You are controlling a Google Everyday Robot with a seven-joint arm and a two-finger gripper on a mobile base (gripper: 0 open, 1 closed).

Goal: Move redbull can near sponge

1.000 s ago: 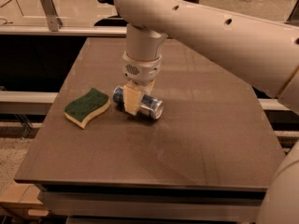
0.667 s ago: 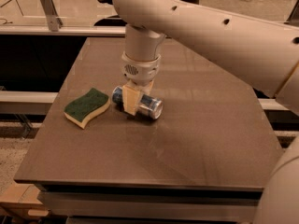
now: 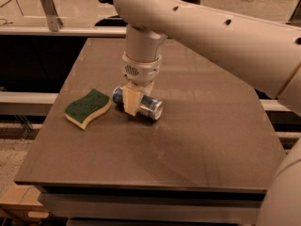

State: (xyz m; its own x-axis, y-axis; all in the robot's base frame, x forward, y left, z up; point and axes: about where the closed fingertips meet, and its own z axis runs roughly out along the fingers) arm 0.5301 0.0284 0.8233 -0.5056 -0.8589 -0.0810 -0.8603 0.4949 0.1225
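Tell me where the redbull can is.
In the camera view, the redbull can lies on its side just right of the sponge, the gripper down over its middle.

Smooth cream-white arm [image 3: 211,36] with small dark holes; just above the tan gripper [image 3: 136,101], low at the worktop [image 3: 188,140], a ribbed collar [image 3: 146,73] with a perforated grille [image 3: 131,70].

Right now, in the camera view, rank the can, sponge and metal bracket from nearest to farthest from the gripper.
1. Can: lying on its side mid-table, loose between the opening gripper fingers.
2. Sponge: on the picture's left of the can, close but apart from it.
3. Metal bracket: on the ledge beyond the table's far left corner.
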